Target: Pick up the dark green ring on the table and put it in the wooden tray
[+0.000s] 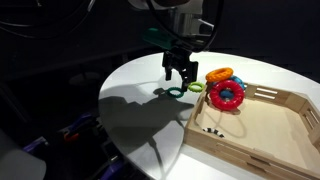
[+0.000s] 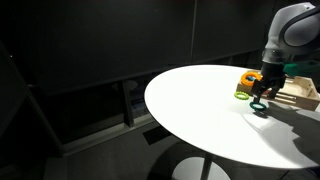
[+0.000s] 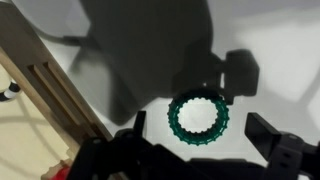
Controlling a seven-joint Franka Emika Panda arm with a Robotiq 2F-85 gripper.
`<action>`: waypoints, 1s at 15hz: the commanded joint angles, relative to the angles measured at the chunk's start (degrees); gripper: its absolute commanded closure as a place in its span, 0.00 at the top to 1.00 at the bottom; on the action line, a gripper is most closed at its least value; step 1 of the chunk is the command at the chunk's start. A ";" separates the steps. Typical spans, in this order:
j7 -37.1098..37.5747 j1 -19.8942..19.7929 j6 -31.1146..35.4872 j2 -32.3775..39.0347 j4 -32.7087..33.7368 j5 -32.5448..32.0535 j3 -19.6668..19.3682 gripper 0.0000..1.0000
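Observation:
The dark green ring (image 3: 198,118) lies flat on the round white table (image 1: 140,110), seen in both exterior views (image 1: 175,93) (image 2: 259,109). My gripper (image 3: 200,140) hangs open just above it, with a finger on either side of the ring; it also shows in both exterior views (image 1: 180,78) (image 2: 263,97). The jaws hold nothing. The wooden tray (image 1: 280,150) stands beside the ring, its edge also in the wrist view (image 3: 40,90).
A yellow-green ring (image 1: 197,88) lies between the dark green ring and the tray; a thick red ring (image 1: 227,96) and an orange ring (image 1: 218,74) lie at the tray's corner. A small black-and-white object (image 1: 212,129) sits inside the tray. The table edge (image 2: 160,110) is near.

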 commanded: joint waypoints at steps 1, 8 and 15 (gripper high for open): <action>1.44 0.19 1.51 1.25 -0.09 -0.83 -0.45 1.00; 2.59 0.53 2.14 3.09 0.11 -1.46 -0.62 1.00; 3.39 0.73 2.02 3.84 0.22 -1.66 -0.69 0.75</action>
